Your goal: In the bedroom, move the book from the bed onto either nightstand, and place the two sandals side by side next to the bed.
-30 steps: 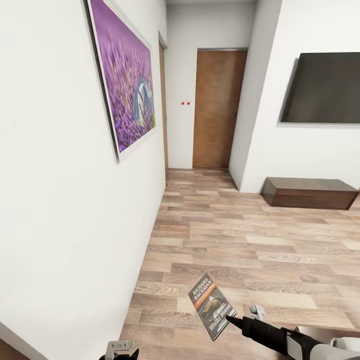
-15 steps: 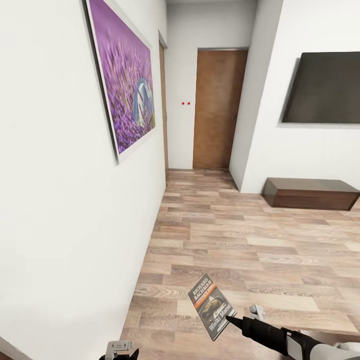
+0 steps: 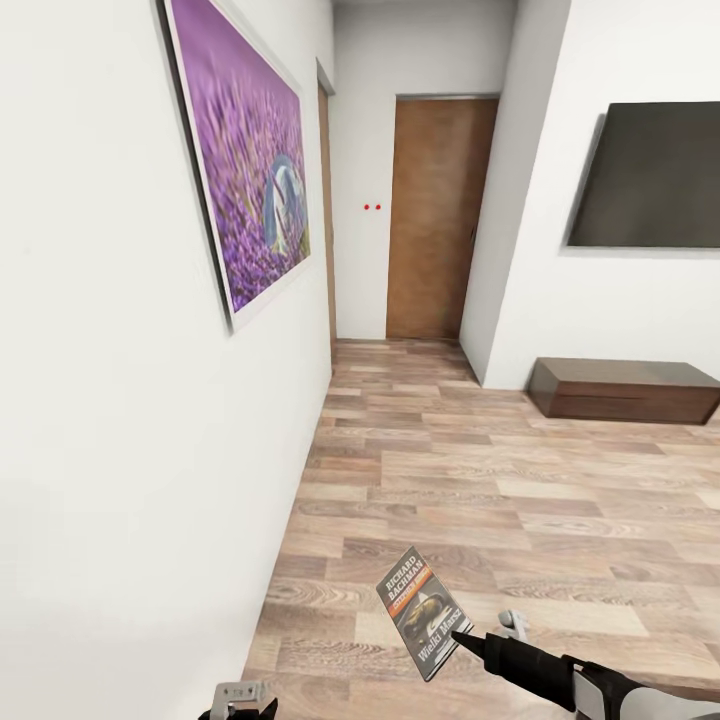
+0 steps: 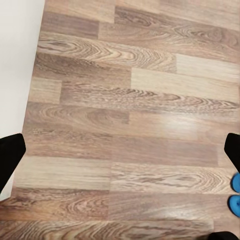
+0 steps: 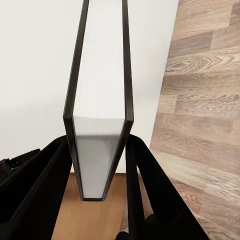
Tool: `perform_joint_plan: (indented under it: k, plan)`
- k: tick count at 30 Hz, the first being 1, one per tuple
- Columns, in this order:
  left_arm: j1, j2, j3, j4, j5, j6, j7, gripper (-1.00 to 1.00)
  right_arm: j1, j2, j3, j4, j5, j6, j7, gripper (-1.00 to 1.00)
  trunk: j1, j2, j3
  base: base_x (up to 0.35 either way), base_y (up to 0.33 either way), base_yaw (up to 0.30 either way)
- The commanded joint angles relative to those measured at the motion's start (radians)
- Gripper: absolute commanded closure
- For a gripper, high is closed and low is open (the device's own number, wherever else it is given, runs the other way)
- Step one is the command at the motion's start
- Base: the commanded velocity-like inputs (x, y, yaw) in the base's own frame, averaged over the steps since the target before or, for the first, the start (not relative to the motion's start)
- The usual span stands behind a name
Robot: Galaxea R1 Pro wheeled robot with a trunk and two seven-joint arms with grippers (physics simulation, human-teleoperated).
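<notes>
My right gripper (image 3: 462,638) is shut on the book (image 3: 422,610), a thin dark paperback with "RICHARD BACHMAN" in white, held tilted low over the plank floor. The right wrist view looks along the book (image 5: 100,115) edge-on, with a black finger (image 5: 150,190) pressed on each cover. My left gripper (image 3: 240,697) hangs at the bottom edge of the head view. Its fingers (image 4: 10,155) stand wide apart over bare floor, holding nothing. Two bright blue bits (image 4: 235,183), which look like sandal parts, poke in beside one fingertip. The bed and nightstands are out of view.
A white wall with a purple flower picture (image 3: 250,170) runs close along my left. A brown door (image 3: 436,215) closes the corridor ahead. On the right a dark screen (image 3: 645,175) hangs above a low brown cabinet (image 3: 620,390). Open plank floor (image 3: 480,480) lies ahead.
The whole head view has shifted slightly, so the camera has moved. The book and both grippers keep their places in the picture.
</notes>
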Motion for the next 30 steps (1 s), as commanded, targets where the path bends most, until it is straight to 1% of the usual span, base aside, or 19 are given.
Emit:
perform_joint_plan:
  k: [1, 12, 22, 27, 30]
  plan:
    - [-0.001, 0.0, 0.008, 0.001, -0.006, -0.003, -0.004, -1.0, -0.002, 0.001, 0.006, 0.003, -0.011, 0.002, 0.005, 1.0, 0.001, -0.002, -0.002, 0.147, 0.0, 0.0]
    - [-0.001, 0.0, 0.008, 0.001, -0.006, -0.003, -0.004, -1.0, -0.002, 0.001, 0.006, 0.003, -0.011, 0.002, 0.005, 1.0, 0.001, -0.002, -0.002, 0.255, 0.0, 0.0]
    - [-0.001, 0.0, 0.008, 0.001, -0.006, -0.003, -0.004, -1.0, -0.002, 0.0, 0.006, 0.003, -0.011, 0.002, 0.005, 1.0, 0.001, -0.002, -0.002, 0.037, 0.0, 0.0]
    - [-0.001, 0.0, 0.008, 0.001, -0.006, -0.003, -0.004, -1.0, -0.002, 0.001, 0.006, 0.003, -0.011, 0.002, 0.005, 1.0, 0.001, -0.002, -0.002, 0.201, 0.0, 0.0]
    - [-0.001, 0.0, 0.008, 0.001, -0.006, -0.003, -0.004, -1.0, -0.002, 0.001, 0.006, 0.003, -0.011, 0.002, 0.006, 1.0, 0.001, -0.002, -0.002, 0.079, 0.0, 0.0]
